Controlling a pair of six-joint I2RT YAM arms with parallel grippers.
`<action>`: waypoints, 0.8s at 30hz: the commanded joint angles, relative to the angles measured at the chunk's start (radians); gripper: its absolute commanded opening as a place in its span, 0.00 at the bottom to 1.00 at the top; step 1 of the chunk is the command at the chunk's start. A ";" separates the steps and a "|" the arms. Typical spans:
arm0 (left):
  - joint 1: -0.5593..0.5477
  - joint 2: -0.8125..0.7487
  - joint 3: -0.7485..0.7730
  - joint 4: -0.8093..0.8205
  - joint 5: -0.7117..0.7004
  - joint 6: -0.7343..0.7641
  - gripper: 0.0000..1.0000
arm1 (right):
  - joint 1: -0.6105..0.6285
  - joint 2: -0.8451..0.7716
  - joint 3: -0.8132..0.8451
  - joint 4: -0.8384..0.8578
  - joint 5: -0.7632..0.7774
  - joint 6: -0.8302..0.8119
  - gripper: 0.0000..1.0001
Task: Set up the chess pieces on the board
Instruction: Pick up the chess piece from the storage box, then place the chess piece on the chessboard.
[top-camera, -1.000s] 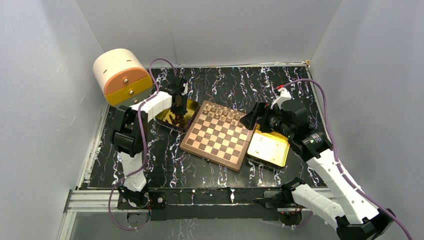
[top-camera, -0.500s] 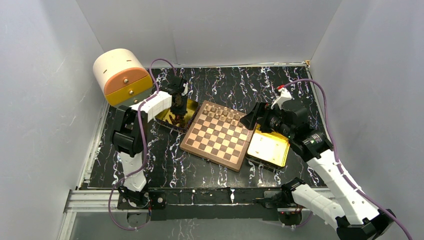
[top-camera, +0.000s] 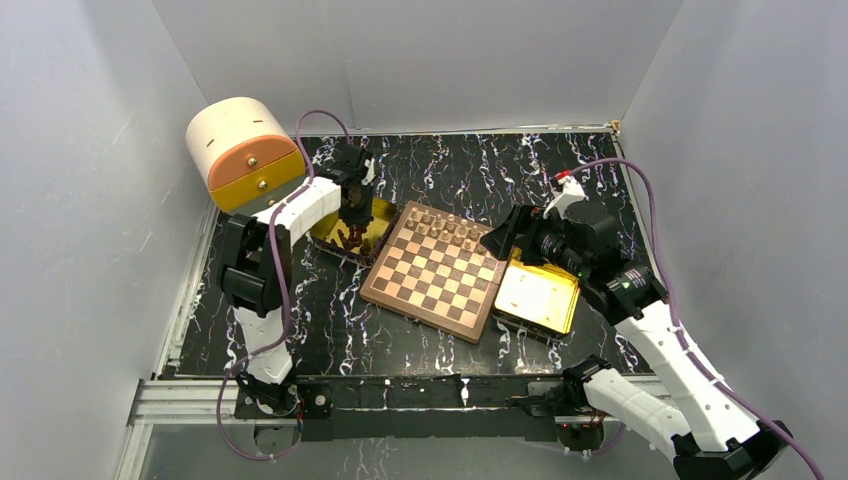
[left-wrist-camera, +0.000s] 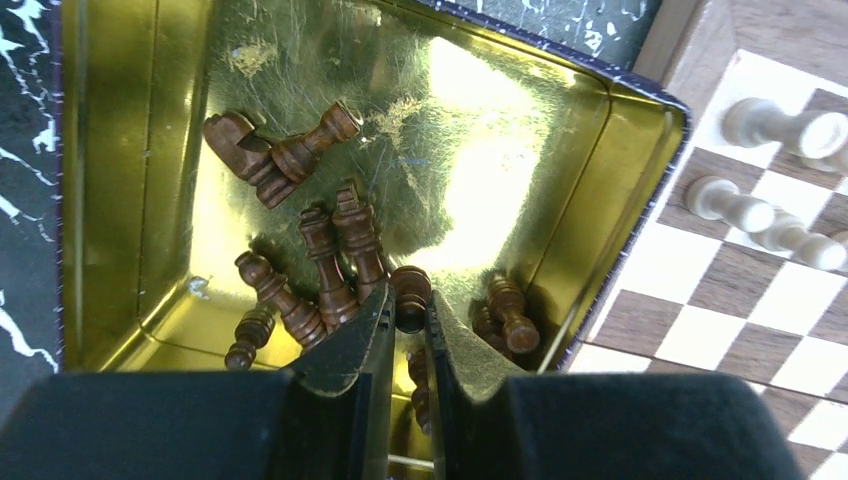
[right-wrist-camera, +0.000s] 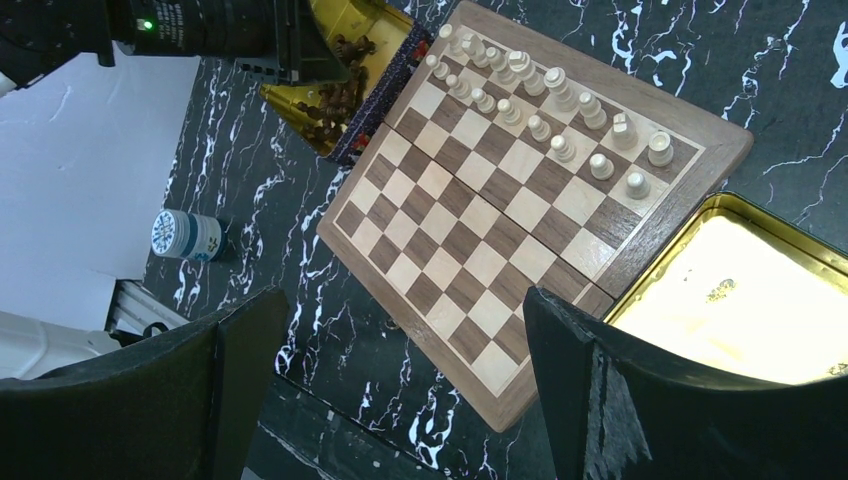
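one board, sixteen light pieces

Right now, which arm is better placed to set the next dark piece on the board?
Left. The left gripper is down in the gold tray, shut on a dark piece. The right gripper hangs open at the board edge, beside the other tray, which looks empty.

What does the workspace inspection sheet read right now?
Surface: black marbled tabletop.
Job's things: board carries light pieces on its two far rows; dark pieces lie in the left gold tray; right gold tray shows none.
Clutter: cream-and-orange drawer box; small capped bottle.
Grippers: left gripper shut on one dark piece; right gripper open above the board's right side.
Cables: purple cables loop off both arms, clear of the board.
Surroundings: grey walls.
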 joint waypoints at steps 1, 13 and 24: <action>0.002 -0.111 0.055 -0.063 -0.001 -0.002 0.06 | -0.004 -0.019 0.004 0.039 0.006 0.009 0.97; -0.090 -0.236 0.031 -0.166 0.023 0.005 0.04 | -0.003 -0.034 0.024 -0.033 0.027 0.002 0.97; -0.214 -0.290 -0.061 -0.172 0.027 -0.034 0.04 | -0.004 -0.024 0.026 -0.056 0.033 0.004 0.97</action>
